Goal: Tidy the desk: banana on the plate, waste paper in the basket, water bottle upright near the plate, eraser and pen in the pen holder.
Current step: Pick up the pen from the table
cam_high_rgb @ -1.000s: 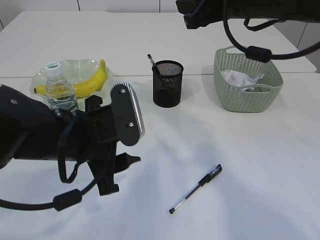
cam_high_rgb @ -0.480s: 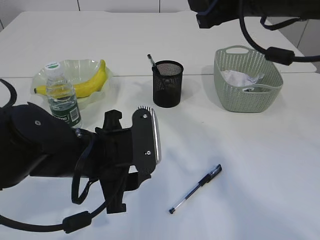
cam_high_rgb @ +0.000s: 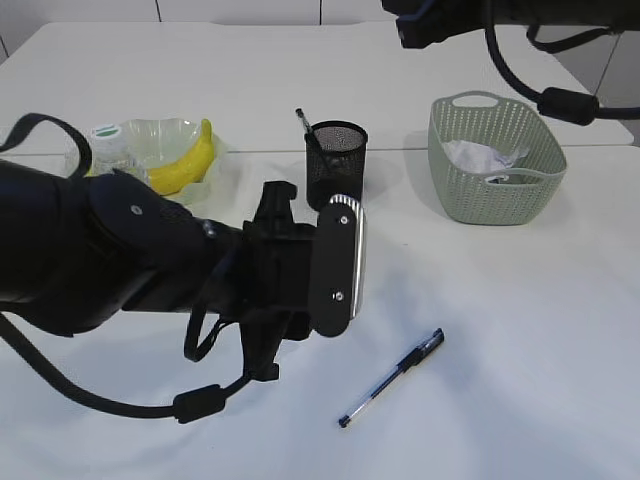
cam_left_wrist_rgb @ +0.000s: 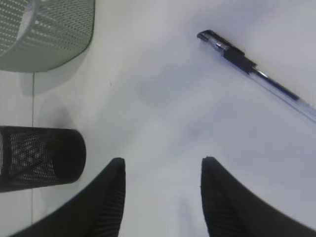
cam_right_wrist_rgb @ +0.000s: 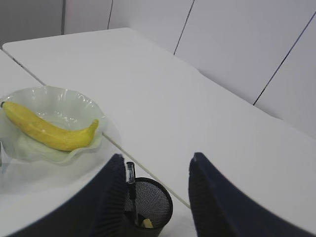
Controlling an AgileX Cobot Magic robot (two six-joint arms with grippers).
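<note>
Two grippers, both w/ jaws parted and nothing between them. Left gripper (cam_left_wrist_rgb: pixel 163 197) hangs over bare white table (cam_high_rgb: pixel 520 330); in the left wrist view its two dark fingers (cam_left_wrist_rgb: pixel 108 202) frame only tabletop. Loose pen (cam_left_wrist_rgb: pixel 256 74) lies ahead of that gripper and off to its right side, flat on the table, well apart from the fingertips, no contact. In the exterior view that pen (cam_high_rgb: pixel 392 377) sits just right of and below the big black left arm (cam_high_rgb: pixel 150 265), tip toward the near edge, cap end toward the basket (cam_high_rgb: pixel 495 160).

Mesh pen holder (cam_left_wrist_rgb: pixel 39 158) is close on the left gripper's left flank, not touching; another pen (cam_high_rgb: pixel 303 125) already stands in it. Grey-green basket is further ahead-left of the left gripper, crumpled waste paper (cam_high_rgb: pixel 485 155) inside.

Right gripper (cam_right_wrist_rgb: pixel 153 197) is raised high at the table's far side, fingers spread, empty. Below it, between its fingers in the right wrist view: the pen holder (cam_right_wrist_rgb: pixel 148 202), w/ a small yellowish item at the bottom, can't tell what. Further out, to its left: banana (cam_right_wrist_rgb: pixel 47 129) lying on the clear scalloped plate (cam_right_wrist_rgb: pixel 74 98).

Water bottle (cam_high_rgb: pixel 108 140) is mostly hidden behind the left arm, only cap and shoulder visible beside the plate.
</note>
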